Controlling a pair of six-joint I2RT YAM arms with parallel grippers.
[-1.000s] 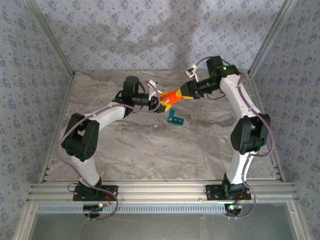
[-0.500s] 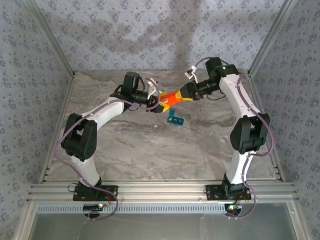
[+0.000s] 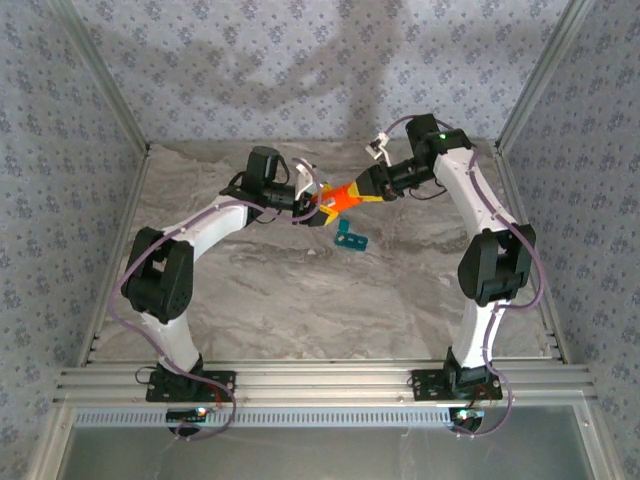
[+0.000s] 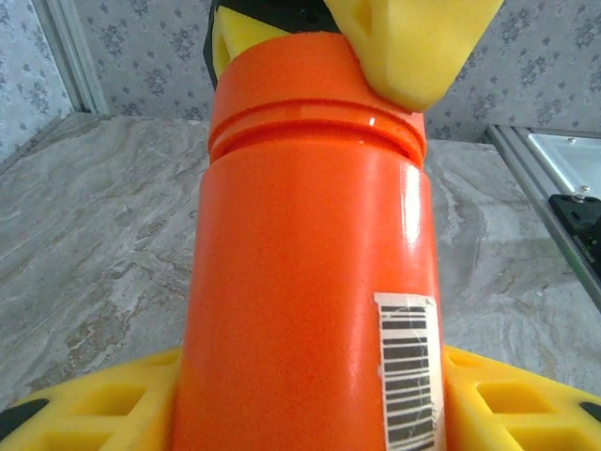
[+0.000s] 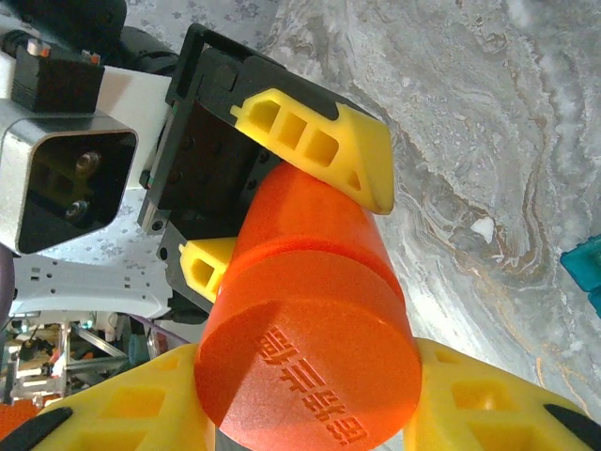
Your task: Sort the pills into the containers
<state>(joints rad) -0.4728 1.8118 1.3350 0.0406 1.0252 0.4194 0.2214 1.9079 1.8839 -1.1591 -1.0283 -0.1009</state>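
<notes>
An orange bottle [image 3: 342, 197] hangs in the air over the back middle of the table, held from both ends. My left gripper [image 3: 318, 205] is shut on its labelled body [image 4: 300, 282], yellow fingers [image 4: 103, 404] on either side. My right gripper [image 3: 364, 191] is shut on the embossed cap [image 5: 310, 376], and its fingers [image 4: 413, 47] show at the bottle's far end in the left wrist view. The containers, a small teal organiser [image 3: 350, 236], lie on the table just below the bottle, with a corner [image 5: 587, 272] in the right wrist view. The pills are out of view.
The marble tabletop [image 3: 330, 300] is bounded by patterned walls with metal posts [image 3: 110, 100] at the back corners. An aluminium rail [image 3: 320, 385] carrying both arm bases runs along the near edge.
The bottle and both grippers have hardly moved. Both grips are unchanged.
</notes>
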